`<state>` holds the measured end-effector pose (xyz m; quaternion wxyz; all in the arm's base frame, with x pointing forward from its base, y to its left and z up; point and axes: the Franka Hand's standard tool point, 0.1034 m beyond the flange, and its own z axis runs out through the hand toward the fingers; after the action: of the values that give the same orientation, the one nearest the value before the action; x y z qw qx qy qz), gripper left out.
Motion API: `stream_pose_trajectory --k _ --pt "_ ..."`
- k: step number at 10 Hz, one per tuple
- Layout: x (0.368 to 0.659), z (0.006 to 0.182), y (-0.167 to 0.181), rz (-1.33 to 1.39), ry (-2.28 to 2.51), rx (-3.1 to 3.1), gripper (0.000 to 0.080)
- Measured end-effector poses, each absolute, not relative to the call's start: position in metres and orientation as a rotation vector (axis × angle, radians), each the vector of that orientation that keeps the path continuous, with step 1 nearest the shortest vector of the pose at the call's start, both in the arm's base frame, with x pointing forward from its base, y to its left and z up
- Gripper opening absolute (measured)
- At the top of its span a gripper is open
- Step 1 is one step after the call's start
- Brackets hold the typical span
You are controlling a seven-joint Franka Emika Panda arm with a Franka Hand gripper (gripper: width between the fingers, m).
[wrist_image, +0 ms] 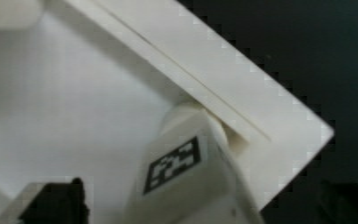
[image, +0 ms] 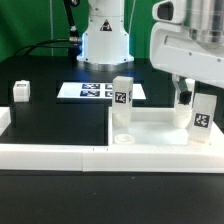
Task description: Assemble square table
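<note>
A long white rail (image: 100,157) was seen right in front, laid along the near edge of the tabletop (image: 155,127). One leg (image: 122,95) was stood up at the tabletop's far corner, on the exterior view's left. A second leg (image: 203,117) was stood at the tabletop's other side, with the gripper (image: 185,97) close by it. The jaws were spread wide and nothing was held. A gap was seen between this leg and a dark finger (wrist_image: 51,203).

Fitting the second leg seemed to be the step in hand. How tight it was could not be told. A third leg (image: 21,91) was seen well apart from the tabletop. Next, it would probably have to be fetched and set into the empty round hole (image: 123,140) at the tabletop's near corner.
</note>
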<state>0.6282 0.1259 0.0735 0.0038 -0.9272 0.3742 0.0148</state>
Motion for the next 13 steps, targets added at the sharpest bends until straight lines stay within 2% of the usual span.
stream_pose_trajectory --k 3,5,7,8,9,13 --pt "0.639 0.075 0.119 -0.036 0.773 -3.02 0.0648" --pt "0.639 0.075 0.12 -0.036 0.815 -3.01 0.0648" --pt "0.639 0.075 0.12 -0.035 0.882 -2.99 0.0384" --pt "0.639 0.075 0.119 -0.033 0.983 -2.958 0.0384" --pt "0.638 0.074 0.117 -0.025 1.101 -2.92 0.0295" --pt "0.637 0.073 0.111 -0.022 1.539 -2.718 0.0295"
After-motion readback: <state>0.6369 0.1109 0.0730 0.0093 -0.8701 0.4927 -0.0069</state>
